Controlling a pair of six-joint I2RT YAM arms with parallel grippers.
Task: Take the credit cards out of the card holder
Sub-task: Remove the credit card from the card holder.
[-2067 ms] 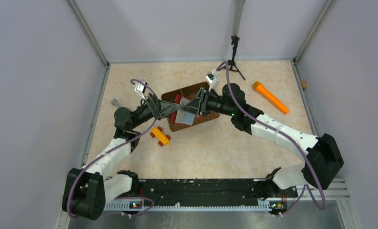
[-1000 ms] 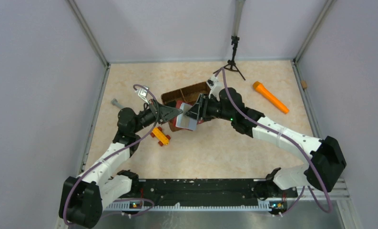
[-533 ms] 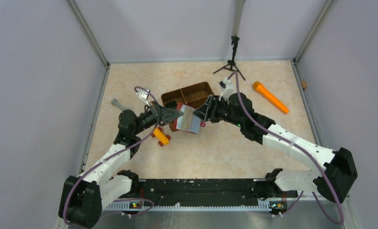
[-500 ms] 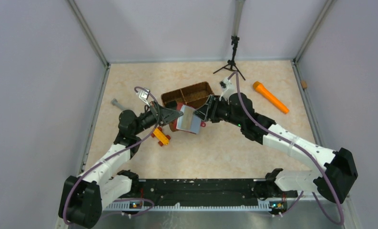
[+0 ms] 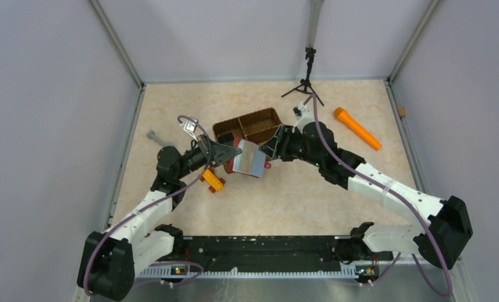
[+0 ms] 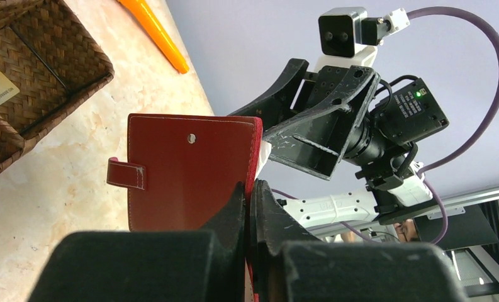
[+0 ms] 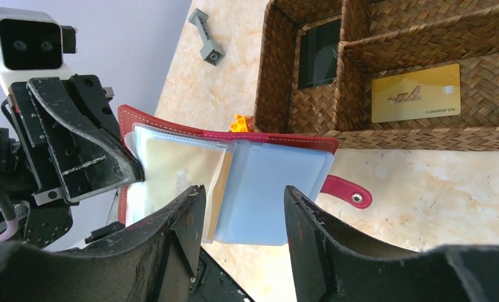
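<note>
Between grey walls (image 5: 234, 38), over the marbled beige bench (image 5: 297, 201), the left gripper (image 5: 235, 151) pinches the card holder (image 5: 252, 162), the right gripper (image 5: 267, 150) spread.

Bright, even, diffuse illumination; shadows on the table (image 5: 284, 189) are soft and faint. Overhead view sharp throughout. Wrist views: near fingers (image 7: 171, 248) slightly soft toward 6 o'clock, background crisp.

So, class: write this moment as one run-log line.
left gripper: shut on wallet edge | right gripper: open at its pockets, empty | gold card, black card: in separate basket compartments
</note>
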